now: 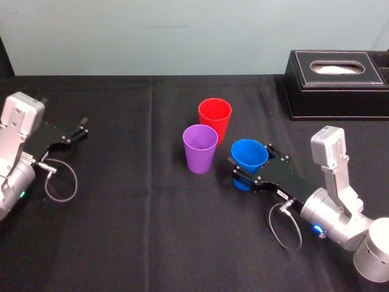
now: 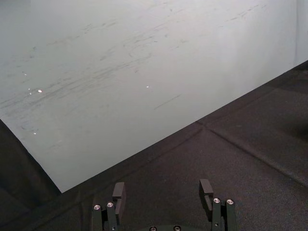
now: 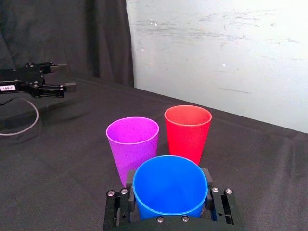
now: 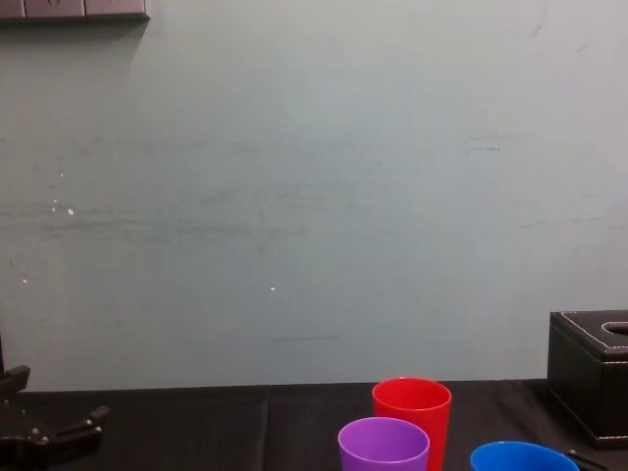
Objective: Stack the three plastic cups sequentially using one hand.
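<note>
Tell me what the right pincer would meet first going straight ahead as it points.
Probably the purple cup: the right pincer, closing on the blue cup, aims between it and the red cup, and purple stands nearer.

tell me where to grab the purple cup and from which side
Take the purple cup by its side wall just under the rim, coming in level from the near side. It stands upright and widens upward, and the red cup stands close behind. The right gripper is closing on the blue cup; the left gripper sits open at left.
</note>
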